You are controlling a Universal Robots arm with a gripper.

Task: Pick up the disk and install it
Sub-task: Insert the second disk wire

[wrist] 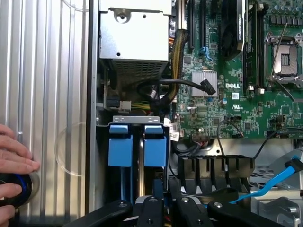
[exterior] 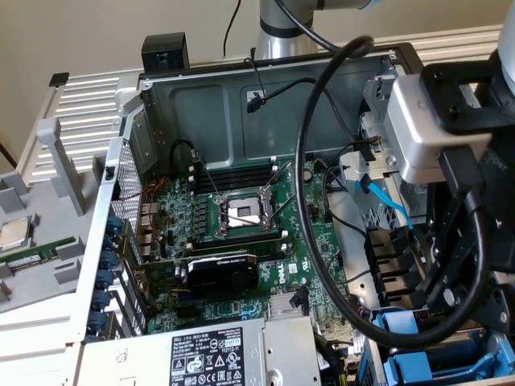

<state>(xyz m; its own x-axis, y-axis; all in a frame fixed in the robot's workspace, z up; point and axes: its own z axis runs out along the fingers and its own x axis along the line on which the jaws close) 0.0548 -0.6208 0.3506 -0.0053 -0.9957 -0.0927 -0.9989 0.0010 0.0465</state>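
The open computer case (exterior: 241,88) is lying on its side on the metal table (exterior: 80,104), and the work is looking, as a judgement, close to its end; in the wrist view the gripper (wrist: 158,201) is hanging directly over the drive bay (wrist: 137,120) at the case's edge, its black fingers (wrist: 150,208) drawn nearly together on the thin upper edge of what appears to be the disk (wrist: 156,182), a dark slab standing on edge in the slot; whether the disk is sitting fully home cannot be told, since its lower part is hidden by the gripper body; so the pick-up is reading as done and the seating as under way or just finishing, with release not yet made; as for what the containers are holding, the bay is carrying two bright blue carrier tabs (wrist: 120,146) side by side under a metal bracket; the case is holding the green motherboard (exterior: 241,241) with its empty CPU socket (exterior: 241,213), a black graphics card (exterior: 221,273), and the grey power supply box (exterior: 201,354) with its black-and-white label near the exterior view's lower edge; a blue cable (exterior: 386,205) is trailing beside the empty black drive rails (exterior: 394,257); a person's hand (wrist: 12,161) is resting on a round black-and-blue object (wrist: 14,189) on the table, well apart from the bay.
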